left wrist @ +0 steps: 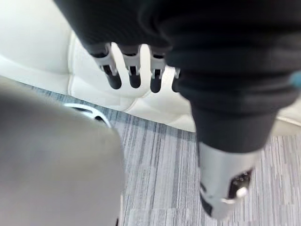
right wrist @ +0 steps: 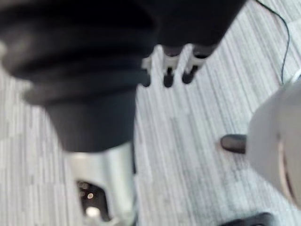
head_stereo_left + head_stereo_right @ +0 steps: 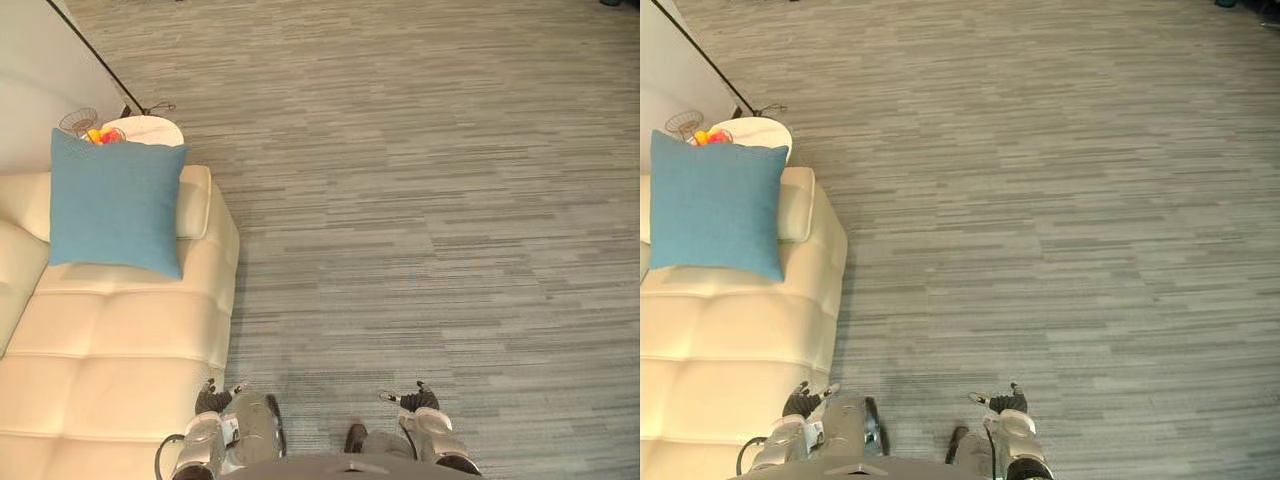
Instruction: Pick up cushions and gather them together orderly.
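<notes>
A blue square cushion [image 3: 115, 205] leans upright against the far arm of a cream leather sofa [image 3: 120, 340] at the left. My left hand [image 3: 212, 400] hangs low beside the sofa's front edge, fingers [image 1: 134, 77] straight and holding nothing. My right hand [image 3: 420, 400] hangs over the carpet at the bottom centre, fingers [image 2: 168, 75] relaxed and empty. Both hands are well short of the cushion.
A round white side table [image 3: 150, 130] with a wire basket [image 3: 78, 122] and bright fruit stands behind the sofa's arm. A thin black lamp pole [image 3: 95, 55] slants across the wall there. Grey striped carpet [image 3: 420, 200] stretches to the right.
</notes>
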